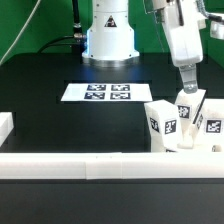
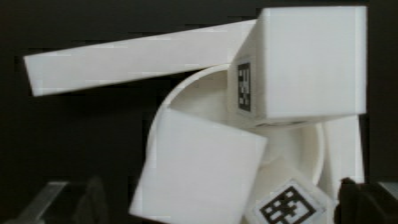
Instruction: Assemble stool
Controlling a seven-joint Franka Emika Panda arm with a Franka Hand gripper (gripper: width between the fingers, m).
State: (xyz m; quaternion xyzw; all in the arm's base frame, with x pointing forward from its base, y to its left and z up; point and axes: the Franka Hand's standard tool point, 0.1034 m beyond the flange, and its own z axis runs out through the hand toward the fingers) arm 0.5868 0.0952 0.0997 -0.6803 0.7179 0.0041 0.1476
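The stool's white parts lie bunched at the exterior view's right, just behind the front rail. Three blocky tagged legs show there: one (image 1: 160,120), one in the middle (image 1: 185,110) and one (image 1: 212,122). My gripper (image 1: 186,92) hangs at a slight tilt over the middle leg. In the wrist view a tagged leg (image 2: 214,170) lies between my dark fingers (image 2: 54,203), with a dark gap on one side. The gripper (image 2: 210,208) is open. Two more legs (image 2: 306,60) (image 2: 125,62) lie beyond it across the round seat (image 2: 302,150), which is mostly covered.
The marker board (image 1: 108,92) lies flat mid-table before the robot base (image 1: 108,40). A long white rail (image 1: 90,164) runs along the front edge, with a short rail piece (image 1: 5,125) at the exterior view's left.
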